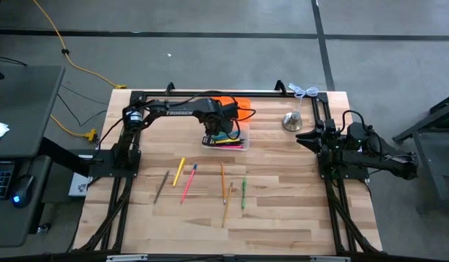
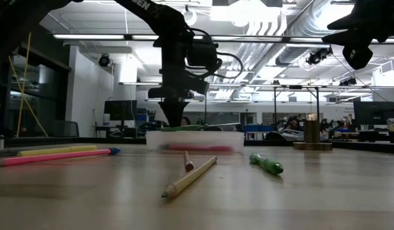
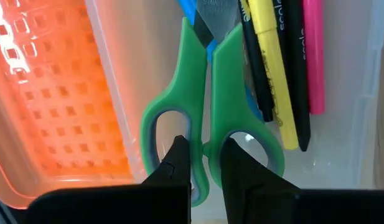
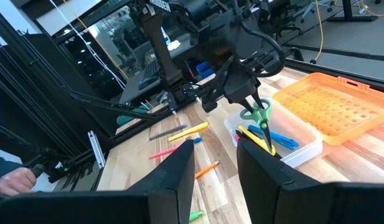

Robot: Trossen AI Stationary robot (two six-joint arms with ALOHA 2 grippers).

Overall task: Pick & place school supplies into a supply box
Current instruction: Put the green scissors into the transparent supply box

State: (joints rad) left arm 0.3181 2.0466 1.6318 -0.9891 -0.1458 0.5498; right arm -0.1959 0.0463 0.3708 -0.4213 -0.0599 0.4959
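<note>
- Green-handled scissors [image 3: 207, 106] hang over the supply box [image 1: 237, 146], and the left gripper [image 3: 201, 163] pinches the inner sides of both handle loops together between its fingers.
- Seen from above, the clear box sits toward 12 o'clock on the worktop [image 1: 282, 218], with its orange lid [image 1: 235, 107] folded open behind it. The left arm reaches down into it.
- Inside the box already lie a yellow marker [image 3: 271, 68], a pink pen [image 3: 313, 56] and some dark and blue ones.
- The step in hand seems to be the placing of the scissors. The next move calls for lowering them a little, opening the fingers, then lifting straight up so the handle does not catch.
- Toward 6 o'clock on the worktop wait more supplies: a yellow pencil [image 1: 178, 172], a pink one [image 1: 188, 185], a dark one [image 1: 161, 186], orange pencils [image 1: 223, 182] and a green pen [image 1: 244, 193].
- The right gripper [image 4: 215, 163] waits at 3 o'clock, fingers parted and empty, near the metal bell-like object [image 1: 292, 120].
</note>
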